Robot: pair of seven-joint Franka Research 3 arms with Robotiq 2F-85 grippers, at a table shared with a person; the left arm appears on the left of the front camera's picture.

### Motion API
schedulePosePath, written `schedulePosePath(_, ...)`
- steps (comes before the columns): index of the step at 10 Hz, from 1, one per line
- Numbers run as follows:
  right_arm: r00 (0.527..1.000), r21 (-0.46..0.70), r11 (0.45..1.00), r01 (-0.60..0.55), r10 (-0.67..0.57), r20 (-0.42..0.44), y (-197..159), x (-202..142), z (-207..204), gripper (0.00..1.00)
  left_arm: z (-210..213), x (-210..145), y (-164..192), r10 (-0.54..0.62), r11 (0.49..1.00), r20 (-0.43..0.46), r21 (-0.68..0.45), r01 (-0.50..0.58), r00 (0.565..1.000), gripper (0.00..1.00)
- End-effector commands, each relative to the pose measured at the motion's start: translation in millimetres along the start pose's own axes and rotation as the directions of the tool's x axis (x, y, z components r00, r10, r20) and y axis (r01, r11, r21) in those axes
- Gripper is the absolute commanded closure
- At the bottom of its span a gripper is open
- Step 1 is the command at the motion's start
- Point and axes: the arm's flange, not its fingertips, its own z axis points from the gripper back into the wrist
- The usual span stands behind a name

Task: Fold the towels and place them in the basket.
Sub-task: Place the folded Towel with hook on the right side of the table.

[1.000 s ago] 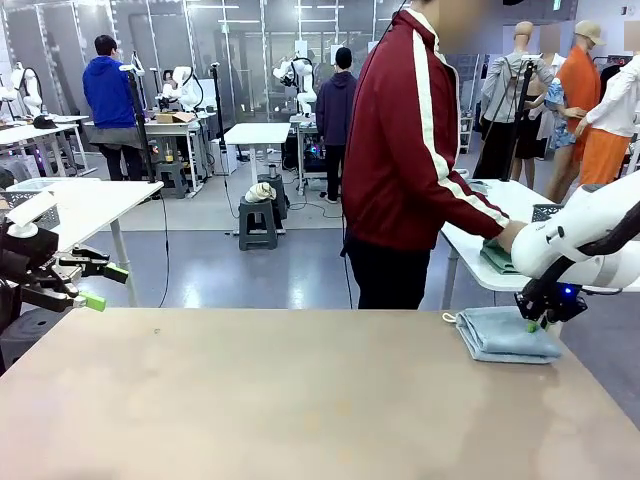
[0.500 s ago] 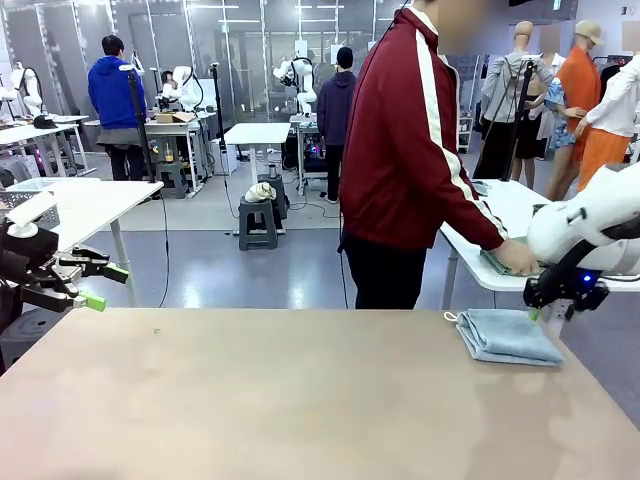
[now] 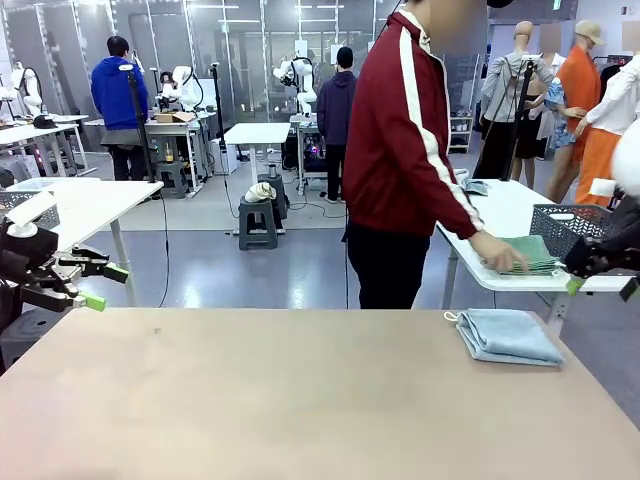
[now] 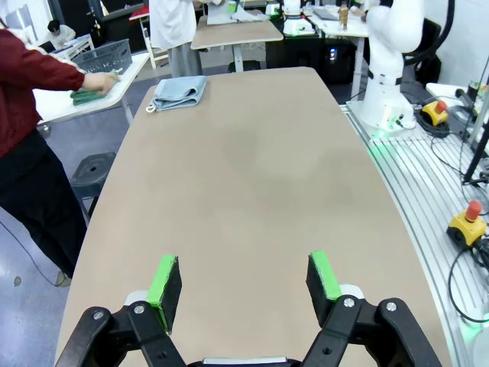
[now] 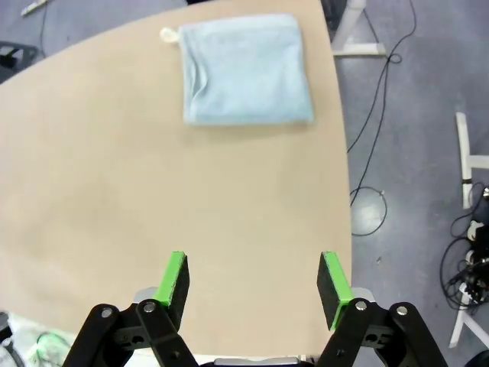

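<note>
A pale blue towel (image 3: pixel 507 335) lies folded small on the far right of the brown table (image 3: pixel 300 400); it also appears as the towel (image 5: pixel 246 69) and, far off, the towel (image 4: pixel 179 92). My right gripper (image 3: pixel 600 287) hangs open up and to the right of it, beyond the table's edge, and the right gripper (image 5: pixel 254 281) holds nothing. My left gripper (image 3: pixel 106 287) stays open at the far left, off the table, and the left gripper (image 4: pixel 244 279) is empty. The dark grey mesh basket (image 3: pixel 572 226) stands on a white side table. The cream-white towel is out of view.
A person in a red jacket stands at the white side table (image 3: pixel 500 215), one hand (image 3: pixel 497 252) on a folded green cloth (image 3: pixel 530 255) beside the basket. The right arm's base (image 4: pixel 390 69) stands past the table's edge, with cables and a stop button nearby.
My right gripper has lifted off the blue towel and drawn up and to the right. More of the green cloth now shows beside the basket.
</note>
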Motion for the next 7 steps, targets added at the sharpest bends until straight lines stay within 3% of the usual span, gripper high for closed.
schedulePosePath(1, 1.000, 0.026, 1.000, -0.010, 0.011, -0.001, 9.7, -33.9, 23.3, 0.16, 0.3, 2.0, -3.1, -0.003, 1.000, 0.005, 0.002, 0.003, 1.000, 0.16)
schedulePosePath(4, 0.998, 0.035, 0.997, -0.069, 0.069, 0.005, 13.2, -56.5, 35.0, 0.16, 0.3, 2.0, -3.1, -0.003, 1.000, 0.005, 0.002, 0.003, 1.000, 0.16)
schedulePosePath(7, 0.999, 0.027, 0.999, -0.036, 0.036, 0.008, 13.9, -47.0, 40.4, 0.16, 0.3, 2.0, -3.1, -0.003, 1.000, 0.005, 0.002, 0.003, 1.000, 0.16)
